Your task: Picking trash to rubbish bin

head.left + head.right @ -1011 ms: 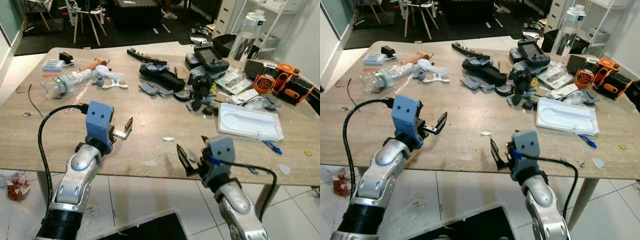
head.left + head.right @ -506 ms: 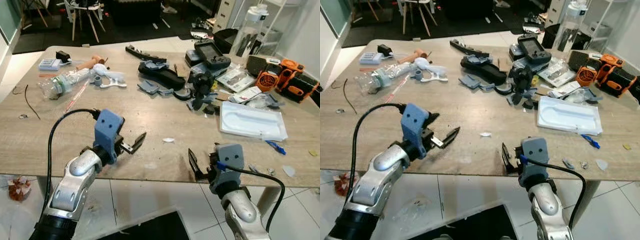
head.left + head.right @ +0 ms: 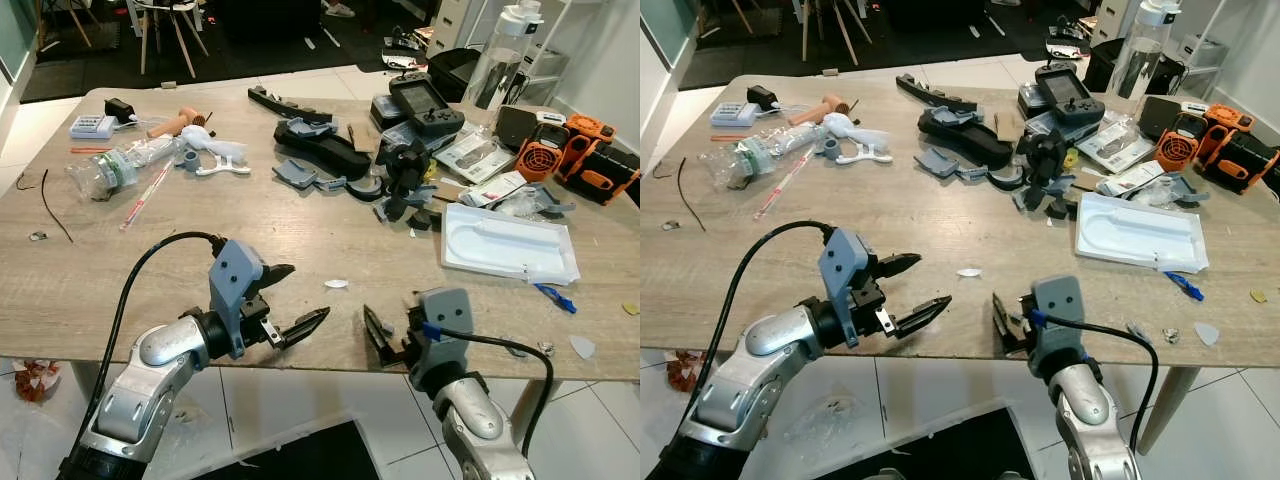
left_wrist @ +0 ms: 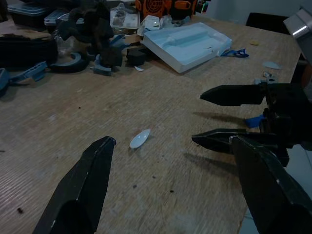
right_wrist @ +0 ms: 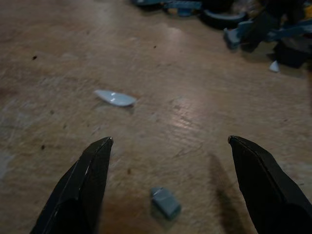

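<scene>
The white scrap [image 3: 336, 283] lies on the table [image 3: 120, 270] near its front edge; left gripper [image 3: 290, 300] and right gripper [image 3: 388, 335] flank it, both spread; lower one straight, pinch flat.

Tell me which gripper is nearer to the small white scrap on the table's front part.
Left, by a small margin. The left gripper is open, just before the white scrap, toward the robot's left. The right gripper is also open, lower at the table edge, to its right.
</scene>
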Available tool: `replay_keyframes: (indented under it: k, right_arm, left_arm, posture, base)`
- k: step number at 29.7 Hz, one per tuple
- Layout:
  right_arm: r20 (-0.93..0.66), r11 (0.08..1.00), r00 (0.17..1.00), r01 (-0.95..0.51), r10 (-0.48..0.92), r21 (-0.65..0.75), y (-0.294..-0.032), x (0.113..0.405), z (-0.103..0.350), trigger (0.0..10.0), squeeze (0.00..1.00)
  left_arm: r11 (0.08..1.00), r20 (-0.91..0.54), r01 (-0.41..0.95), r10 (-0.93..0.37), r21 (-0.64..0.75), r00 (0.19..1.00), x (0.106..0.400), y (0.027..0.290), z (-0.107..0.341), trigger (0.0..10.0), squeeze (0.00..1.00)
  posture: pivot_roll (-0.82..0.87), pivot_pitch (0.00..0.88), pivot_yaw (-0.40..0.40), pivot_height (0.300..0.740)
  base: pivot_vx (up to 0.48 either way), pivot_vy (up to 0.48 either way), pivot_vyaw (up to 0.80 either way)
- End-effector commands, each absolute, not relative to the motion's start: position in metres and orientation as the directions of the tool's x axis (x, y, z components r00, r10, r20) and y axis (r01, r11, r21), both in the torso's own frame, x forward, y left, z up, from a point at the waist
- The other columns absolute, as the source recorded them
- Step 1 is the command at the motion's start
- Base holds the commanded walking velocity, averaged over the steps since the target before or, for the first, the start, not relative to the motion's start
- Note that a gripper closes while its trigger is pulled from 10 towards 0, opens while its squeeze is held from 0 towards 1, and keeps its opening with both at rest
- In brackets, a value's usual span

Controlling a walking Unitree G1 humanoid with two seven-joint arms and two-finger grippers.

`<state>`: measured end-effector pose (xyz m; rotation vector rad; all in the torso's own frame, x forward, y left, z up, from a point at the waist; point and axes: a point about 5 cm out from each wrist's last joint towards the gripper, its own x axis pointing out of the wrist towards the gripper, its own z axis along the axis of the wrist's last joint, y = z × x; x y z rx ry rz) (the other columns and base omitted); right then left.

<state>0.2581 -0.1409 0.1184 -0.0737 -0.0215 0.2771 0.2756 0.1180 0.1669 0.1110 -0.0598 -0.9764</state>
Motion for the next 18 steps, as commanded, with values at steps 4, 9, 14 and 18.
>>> replay_keyframes:
  k: [4, 9, 14, 18]
  right_arm:
    - [-0.057, 0.949, 0.951, -0.307, 0.304, -0.069, -0.139, 0.252, 0.105, 10.0, 0.0]
    - [-0.105, 0.936, 0.935, -0.346, 0.339, -0.057, -0.138, 0.248, 0.099, 10.0, 0.0]
    - [-0.181, 0.935, 0.926, -0.348, 0.332, -0.065, -0.14, 0.247, 0.09, 10.0, 0.0]
    - [-0.222, 0.932, 0.916, -0.357, 0.335, -0.069, -0.141, 0.245, 0.084, 10.0, 0.0]
  left_arm:
    - [0.532, -0.02, 0.839, -0.843, 0.113, 0.537, 0.27, 0.12, 0.164, 10.0, 0.0]
    - [0.529, -0.02, 0.841, -0.845, 0.115, 0.535, 0.27, 0.121, 0.165, 10.0, 0.0]
    - [0.522, -0.021, 0.846, -0.85, 0.112, 0.527, 0.271, 0.12, 0.165, 10.0, 0.0]
    - [0.521, -0.02, 0.846, -0.85, 0.111, 0.526, 0.271, 0.12, 0.166, 10.0, 0.0]
  posture:
    - [-0.05, 0.162, 0.016, 0.74]
    - [-0.05, 0.159, 0.017, 0.74]
    - [-0.05, 0.161, 0.02, 0.74]
    - [-0.05, 0.163, 0.021, 0.74]
  base:
    - [0.0, 0.0, 0.0]
    - [0.0, 0.0, 0.0]
    - [0.0, 0.0, 0.0]
    - [0.0, 0.0, 0.0]
